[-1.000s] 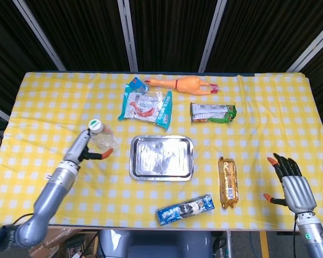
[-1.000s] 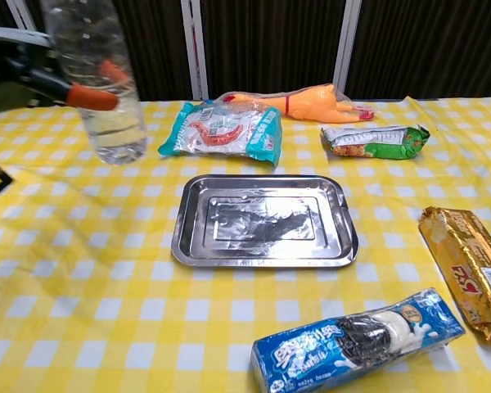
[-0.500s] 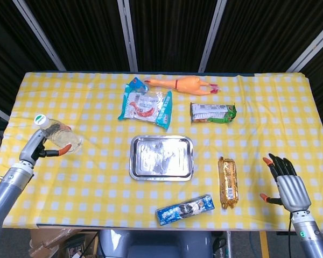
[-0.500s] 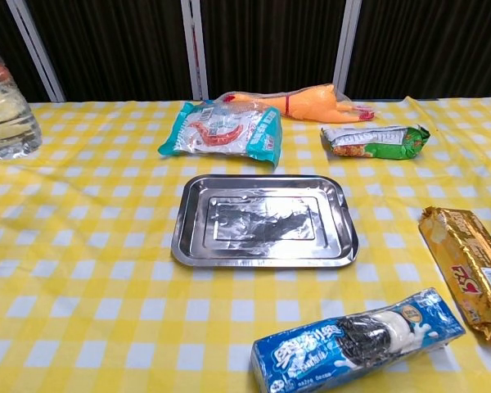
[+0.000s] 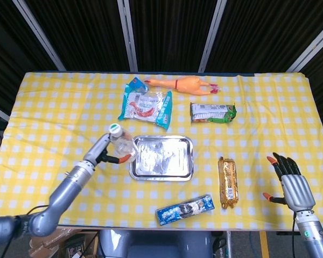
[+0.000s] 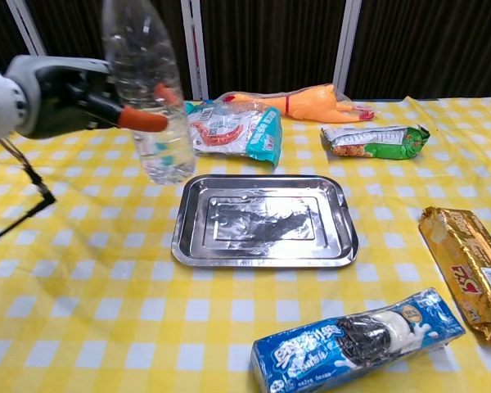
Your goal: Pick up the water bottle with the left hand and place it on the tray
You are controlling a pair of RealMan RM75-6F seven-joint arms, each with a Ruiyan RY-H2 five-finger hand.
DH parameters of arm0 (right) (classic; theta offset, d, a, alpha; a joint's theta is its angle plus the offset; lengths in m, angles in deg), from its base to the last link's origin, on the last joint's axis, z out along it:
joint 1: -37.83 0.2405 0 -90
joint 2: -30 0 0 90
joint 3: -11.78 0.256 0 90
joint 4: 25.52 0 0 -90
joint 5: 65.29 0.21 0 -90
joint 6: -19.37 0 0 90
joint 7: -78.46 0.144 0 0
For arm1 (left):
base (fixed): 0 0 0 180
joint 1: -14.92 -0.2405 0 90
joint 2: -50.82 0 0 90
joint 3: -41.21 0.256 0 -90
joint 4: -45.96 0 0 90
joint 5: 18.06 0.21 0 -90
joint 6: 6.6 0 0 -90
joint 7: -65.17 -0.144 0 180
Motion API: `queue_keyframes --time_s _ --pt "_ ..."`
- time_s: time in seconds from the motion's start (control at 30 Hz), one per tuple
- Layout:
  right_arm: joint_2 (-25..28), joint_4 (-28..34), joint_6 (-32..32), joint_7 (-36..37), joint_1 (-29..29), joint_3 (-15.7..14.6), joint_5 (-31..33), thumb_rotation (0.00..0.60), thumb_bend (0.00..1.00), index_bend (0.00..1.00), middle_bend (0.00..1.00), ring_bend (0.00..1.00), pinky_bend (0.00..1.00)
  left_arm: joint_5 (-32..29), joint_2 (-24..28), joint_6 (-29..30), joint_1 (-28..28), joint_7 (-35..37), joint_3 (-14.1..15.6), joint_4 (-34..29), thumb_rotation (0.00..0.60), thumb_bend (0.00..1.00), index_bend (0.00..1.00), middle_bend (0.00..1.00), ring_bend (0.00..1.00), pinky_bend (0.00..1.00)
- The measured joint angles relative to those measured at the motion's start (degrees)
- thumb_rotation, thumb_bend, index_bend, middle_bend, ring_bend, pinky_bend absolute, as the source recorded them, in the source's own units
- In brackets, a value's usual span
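My left hand (image 5: 100, 154) (image 6: 82, 94) holds a clear plastic water bottle (image 5: 123, 145) (image 6: 149, 98) with a white cap, lifted off the table. The bottle hangs upright just left of the silver tray (image 5: 161, 157) (image 6: 264, 221), over its left rim in the head view. The tray has crinkled foil on its floor and holds nothing else. My right hand (image 5: 292, 185) is open near the table's front right corner, far from the tray; the chest view does not show it.
Around the tray lie a teal snack bag (image 5: 146, 105), a rubber chicken (image 5: 184, 85), a green packet (image 5: 213, 112), a gold biscuit pack (image 5: 228, 181) and a blue cookie pack (image 5: 185, 209). A yellow checked cloth (image 5: 54, 113) covers the table.
My left hand has swung right with the bottle, from the table's left side to the tray's left rim. The right hand has barely moved.
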Motion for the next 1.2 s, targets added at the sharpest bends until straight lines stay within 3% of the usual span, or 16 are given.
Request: queue_keyframes --time_s 0.23,0.43,0.7,0.97,1.2 --pt "0.5 0.0 0.6 1.3 -0.3 0.0 -0.3 0.600 0.05 0.11 0.00 0.04 0.00 -9.0 -13.6 6.2 7.8 -8.2 -0.2 4.5 0.600 0.48 0.50 0.49 0.01 0.07" --pt "0.6 -0.8 0.2 2.4 -0.3 0.1 0.2 0.600 0.05 0.11 0.00 0.04 0.00 -11.2 -20.8 8.2 11.0 -11.4 -0.6 11.0 0.600 0.48 0.51 0.50 0.01 0.07" --pt "0.2 -1.3 -0.6 2.6 0.0 -0.1 0.3 0.600 0.05 0.11 0.00 0.04 0.00 -11.0 -25.2 9.5 11.7 -12.7 -1.8 16.5 0.600 0.48 0.51 0.49 0.01 0.07" --pt "0.0 -1.7 -1.1 3.0 0.2 -0.1 0.6 0.600 0.05 0.11 0.00 0.04 0.00 -9.9 -28.0 6.6 11.2 -11.8 -2.3 21.0 0.600 0.48 0.51 0.49 0.01 0.07" --pt "-0.1 -1.8 -1.3 3.6 0.3 -0.2 0.3 0.600 0.05 0.11 0.00 0.04 0.00 -8.1 -29.3 4.1 10.0 -10.7 -2.3 23.2 0.600 0.27 0.40 0.40 0.00 0.06"
